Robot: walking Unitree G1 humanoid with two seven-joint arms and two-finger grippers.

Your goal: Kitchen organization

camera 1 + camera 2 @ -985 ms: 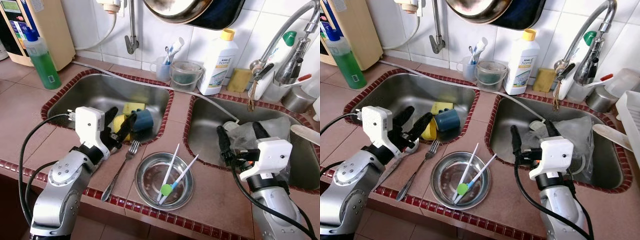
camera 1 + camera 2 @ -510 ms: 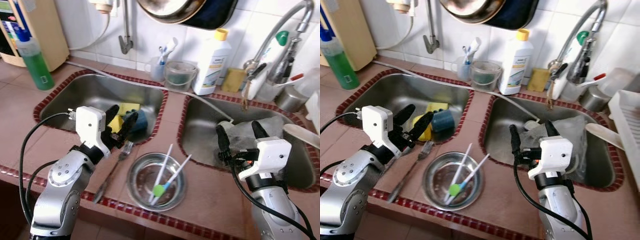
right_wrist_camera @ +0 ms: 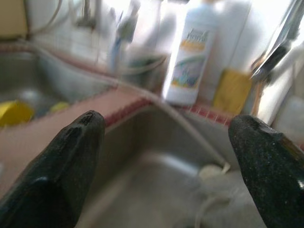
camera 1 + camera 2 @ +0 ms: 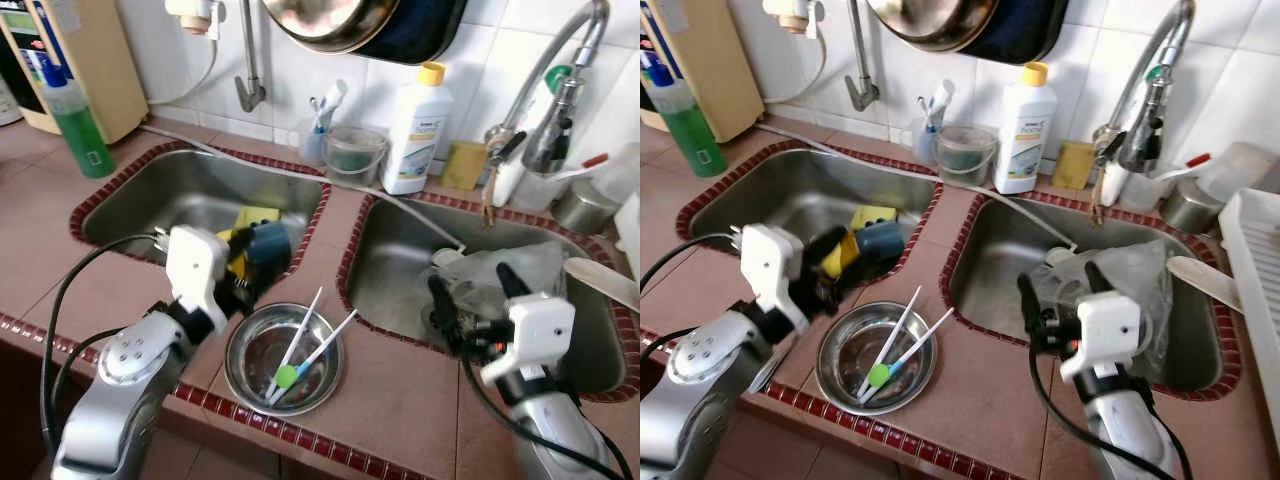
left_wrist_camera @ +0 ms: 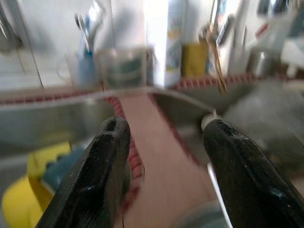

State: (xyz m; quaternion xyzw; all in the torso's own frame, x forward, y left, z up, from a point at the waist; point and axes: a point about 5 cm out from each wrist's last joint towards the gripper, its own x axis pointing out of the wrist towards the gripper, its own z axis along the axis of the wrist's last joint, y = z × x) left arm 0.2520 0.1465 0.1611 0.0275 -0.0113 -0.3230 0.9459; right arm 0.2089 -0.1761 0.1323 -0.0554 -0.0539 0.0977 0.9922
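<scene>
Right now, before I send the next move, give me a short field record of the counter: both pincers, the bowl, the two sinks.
left pincer: open, empty, over the counter beside the left sink
right pincer: open, empty, at the right sink's front edge
steel bowl: on the counter between the arms, holding two white utensils
left sink: yellow sponge and dark blue cup at its right end
right sink: clear plastic bag
back ledge: white detergent bottle

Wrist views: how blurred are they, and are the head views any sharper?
Left wrist view: heavily smeared, white bottle washed out by glare, only the open fingers fairly defined. Right wrist view: soft too, though the bottle label is half readable. Left eye view: sharp on the steel bowl; upper right is overexposed.
</scene>
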